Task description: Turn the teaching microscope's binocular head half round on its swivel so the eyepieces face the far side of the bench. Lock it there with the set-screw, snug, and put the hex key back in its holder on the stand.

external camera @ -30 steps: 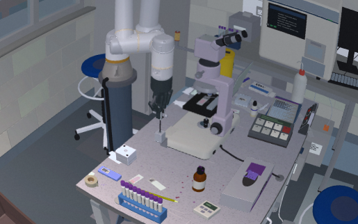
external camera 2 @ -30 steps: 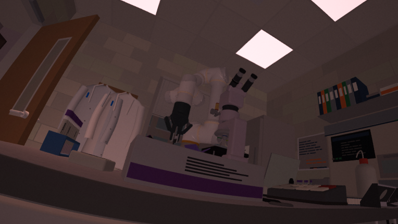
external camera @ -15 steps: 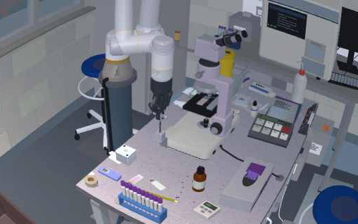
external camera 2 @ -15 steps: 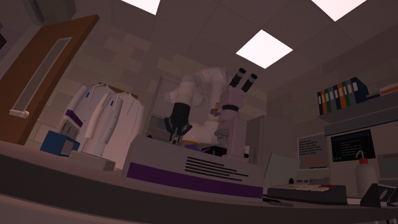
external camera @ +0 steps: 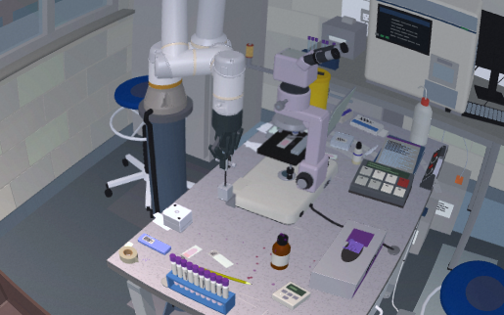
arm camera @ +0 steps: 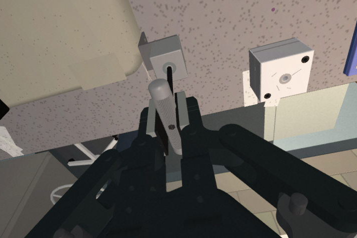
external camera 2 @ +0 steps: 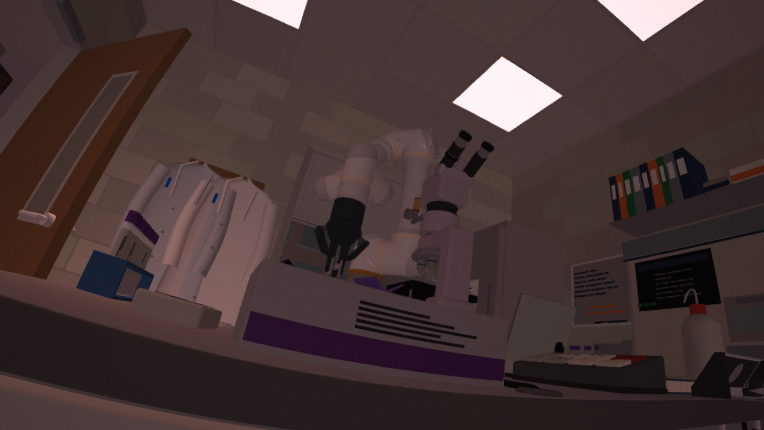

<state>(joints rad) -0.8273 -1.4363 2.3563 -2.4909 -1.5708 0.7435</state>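
The hex key's point(arm camera: 168, 109) black shaft is partly hidden behind its grey knurled handle. The shaft's tip stands in the socket of the small grey holder block point(arm camera: 168, 60) point(external camera: 224, 191) at the corner of the microscope's cream base point(external camera: 275, 193). The binocular head point(external camera: 297, 66) point(external camera 2: 448, 183) sits on top of the lilac microscope. Its two black eyepieces point(external camera: 328, 53) point toward the back of the bench. My gripper point(arm camera: 168, 112) point(external camera: 225, 159) hangs straight above the holder block and is closed on the hex key's handle.
Behind the microscope stand a yellow canister point(external camera: 320, 88) and a large analyser point(external camera: 422, 44). A white box point(external camera: 177, 216) point(arm camera: 281, 68) sits near the bench's left edge. A tube rack point(external camera: 200, 283), brown bottle point(external camera: 280, 251) and long grey case point(external camera: 348, 257) fill the front.
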